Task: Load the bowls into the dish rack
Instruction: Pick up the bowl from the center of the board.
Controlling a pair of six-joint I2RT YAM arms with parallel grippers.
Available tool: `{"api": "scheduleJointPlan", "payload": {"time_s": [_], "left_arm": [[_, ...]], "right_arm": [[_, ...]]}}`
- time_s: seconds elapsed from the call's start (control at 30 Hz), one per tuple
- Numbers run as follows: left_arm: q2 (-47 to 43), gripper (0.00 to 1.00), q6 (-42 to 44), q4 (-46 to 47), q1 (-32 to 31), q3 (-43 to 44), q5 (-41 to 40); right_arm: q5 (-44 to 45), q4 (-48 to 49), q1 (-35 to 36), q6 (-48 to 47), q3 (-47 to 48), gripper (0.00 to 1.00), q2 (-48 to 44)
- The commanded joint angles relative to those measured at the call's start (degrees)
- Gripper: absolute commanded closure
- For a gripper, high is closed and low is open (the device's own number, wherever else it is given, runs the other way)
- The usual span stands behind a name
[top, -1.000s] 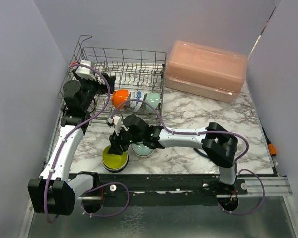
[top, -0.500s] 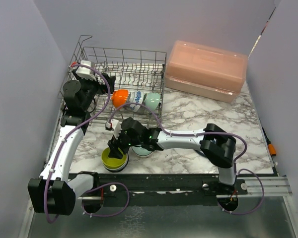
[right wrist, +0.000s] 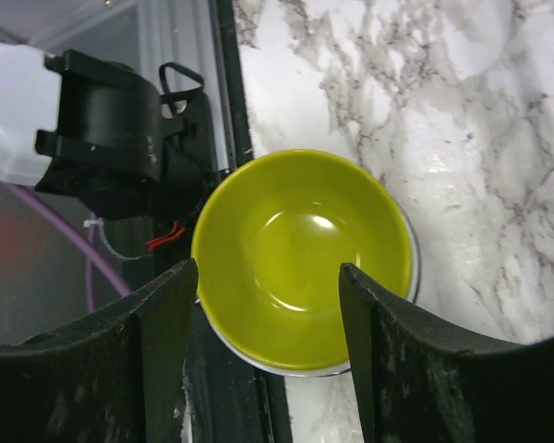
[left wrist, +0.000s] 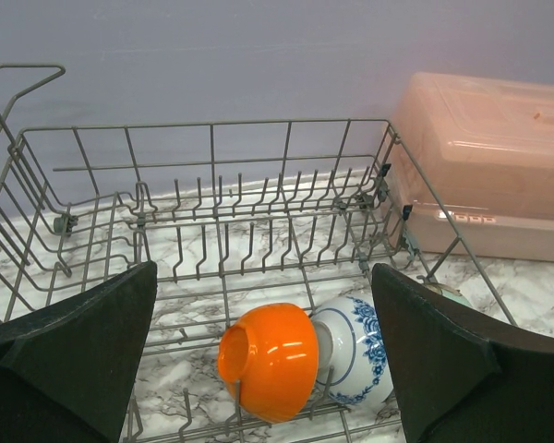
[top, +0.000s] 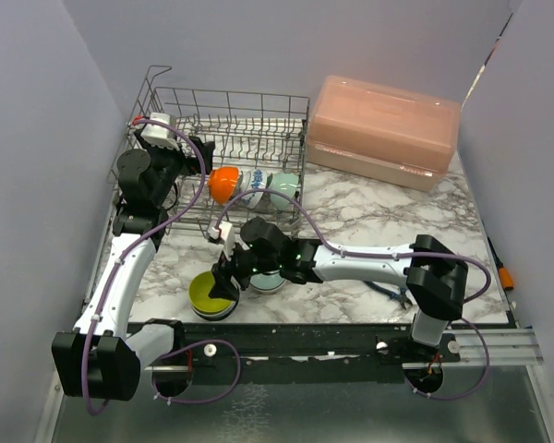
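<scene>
Marble table (top: 369, 217), near edge: the right gripper (right wrist: 266, 277) hangs spread over the lime-yellow bowl (right wrist: 305, 240), seemingly nested on a second bowl (right wrist: 268, 366). Pinching its rim off-centre could tip it overboard. Left gripper (left wrist: 263, 268) gapes above the dish rack (left wrist: 212, 129), far-left corner.

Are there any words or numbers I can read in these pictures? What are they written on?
No text can be read anywhere.
pink box: tiny marks on its front lip, too small and blurred to read.
blue-patterned bowl: a painted pattern only, no letters.
lime bowl: plain, no writing.
</scene>
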Motion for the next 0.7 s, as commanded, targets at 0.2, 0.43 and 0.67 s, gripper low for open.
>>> {"api": "scheduleJointPlan", "payload": {"time_s": [0.2, 0.43, 0.67], "left_arm": [[0.2, 0.01, 0.2, 0.5, -0.2, -0.2, -1.5], [0.0, 0.01, 0.1, 0.7, -0.2, -0.3, -0.9], [0.0, 0.01, 0.1, 0.9, -0.3, -0.4, -0.6]], "right_arm": [[-2.2, -5.0, 5.1, -3.0, 5.8, 0.36, 5.3], [1.4, -9.2, 6.3, -3.1, 10.3, 0.41, 8.8], [2.6, -11.0, 6.8, -3.8, 13.1, 0.44, 11.1]]}}
